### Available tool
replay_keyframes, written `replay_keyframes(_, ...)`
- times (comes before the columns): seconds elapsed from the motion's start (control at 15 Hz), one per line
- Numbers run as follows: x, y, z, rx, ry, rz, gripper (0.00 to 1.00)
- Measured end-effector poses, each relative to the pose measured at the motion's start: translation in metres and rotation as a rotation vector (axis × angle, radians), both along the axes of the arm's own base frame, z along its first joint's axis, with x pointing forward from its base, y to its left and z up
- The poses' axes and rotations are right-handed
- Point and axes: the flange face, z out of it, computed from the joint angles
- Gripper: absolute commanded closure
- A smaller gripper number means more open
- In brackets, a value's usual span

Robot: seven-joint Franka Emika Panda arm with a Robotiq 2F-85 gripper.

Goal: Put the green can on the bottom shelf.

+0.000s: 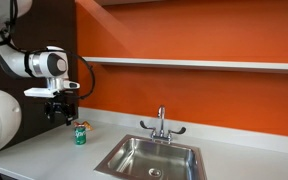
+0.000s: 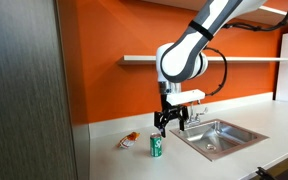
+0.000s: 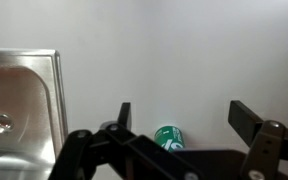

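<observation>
The green can (image 1: 81,135) stands upright on the pale counter to the side of the sink; it also shows in an exterior view (image 2: 156,147) and in the wrist view (image 3: 170,137). My gripper (image 1: 61,117) hangs above it, slightly off to one side, fingers open and empty; it also shows in an exterior view (image 2: 167,127), and the wrist view (image 3: 184,122) shows its jaws spread wide with the can between them, below. The bottom shelf (image 1: 204,64) is a long thin white board on the orange wall, seen too in an exterior view (image 2: 144,59).
A steel sink (image 1: 149,157) with a faucet (image 1: 162,123) is set in the counter; it also shows in an exterior view (image 2: 216,137) and in the wrist view (image 3: 19,100). A small flat orange-red object (image 2: 130,139) lies near the can. A grey cabinet (image 2: 29,90) stands at the counter's end.
</observation>
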Motion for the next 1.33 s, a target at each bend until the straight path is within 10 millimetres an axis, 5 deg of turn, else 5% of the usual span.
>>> replay_keyframes(0.73, 0.009, 0.001, -0.063, 0.009, -0.012, -0.007, 0.0)
replay_keyframes(1.33, 0.023, 0.011, -0.088, 0.062, -0.048, -0.008, 0.0)
